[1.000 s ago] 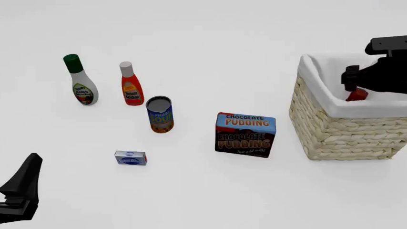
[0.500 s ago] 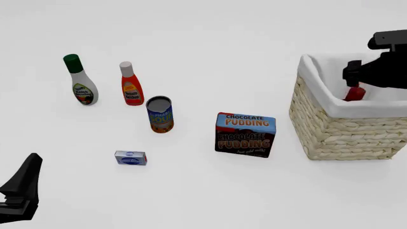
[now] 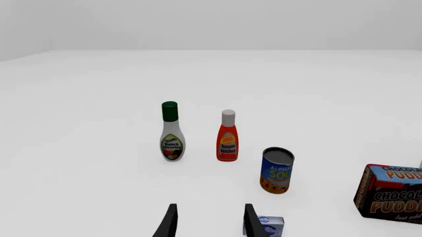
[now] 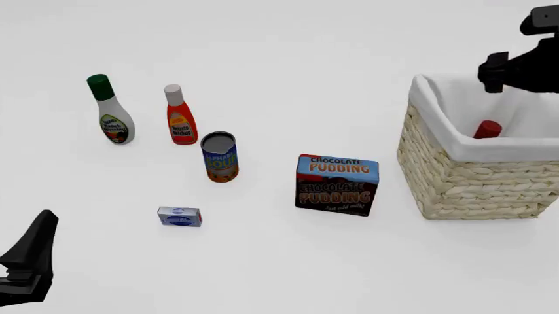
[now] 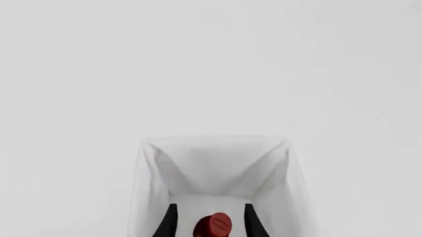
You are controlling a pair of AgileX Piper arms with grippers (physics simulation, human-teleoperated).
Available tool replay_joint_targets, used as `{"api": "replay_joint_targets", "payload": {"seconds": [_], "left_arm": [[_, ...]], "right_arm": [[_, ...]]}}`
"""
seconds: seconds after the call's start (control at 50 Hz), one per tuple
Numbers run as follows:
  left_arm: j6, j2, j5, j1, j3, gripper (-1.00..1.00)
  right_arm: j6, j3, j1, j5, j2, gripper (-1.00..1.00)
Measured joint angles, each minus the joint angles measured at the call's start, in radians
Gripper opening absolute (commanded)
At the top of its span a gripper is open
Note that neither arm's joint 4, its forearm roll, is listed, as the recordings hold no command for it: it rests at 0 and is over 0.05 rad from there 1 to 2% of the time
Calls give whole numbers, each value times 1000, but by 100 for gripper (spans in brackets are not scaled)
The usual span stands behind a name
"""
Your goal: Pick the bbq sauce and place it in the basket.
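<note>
The basket (image 4: 472, 176) wall hides all of the bbq sauce (image 4: 487, 129) but its cap.

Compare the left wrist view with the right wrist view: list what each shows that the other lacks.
Only the left wrist view shows the white bottle with green cap, the orange-red bottle, the soup can, the pudding box and a small blue-and-white box. Only the right wrist view shows the basket with the bbq sauce inside it. Both share the white table and a pair of parted dark fingers.
</note>
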Motion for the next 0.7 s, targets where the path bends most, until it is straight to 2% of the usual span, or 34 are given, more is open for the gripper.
{"api": "replay_joint_targets", "payload": {"seconds": [0.7], "left_arm": [[0, 0, 0, 0, 0, 100]], "right_arm": [[11, -87, 50, 87, -176, 100]]}}
